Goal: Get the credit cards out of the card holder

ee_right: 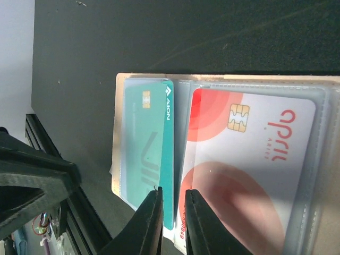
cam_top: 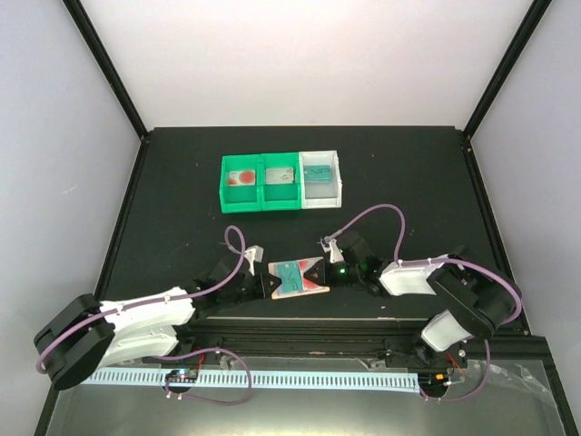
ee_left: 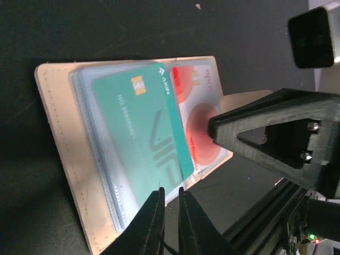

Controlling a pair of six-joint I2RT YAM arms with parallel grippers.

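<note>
There is one card holder (cam_top: 296,278) on the table (cam_top: 182,182), with two credit cards showing in it: one teal card (ee_left: 141,133) and one white-and-red card (ee_right: 244,175). Three bins stand beyond it: two green bins (cam_top: 241,205) (cam_top: 280,205) and one white bin (cam_top: 321,203), each holding one card (cam_top: 241,177) (cam_top: 281,174) (cam_top: 319,173).

The card holder (cam_top: 297,278) lies open at the near edge, credit cards (ee_right: 146,143) inside; bins (cam_top: 272,205) stand far behind.

Card holder (ee_left: 56,133) tan; teal card (ee_left: 138,138), gold chip; white card (ee_right: 255,159), red circles; two green bins (cam_top: 262,202), white bin (cam_top: 322,202); tabletop (cam_top: 182,182) black.
</note>
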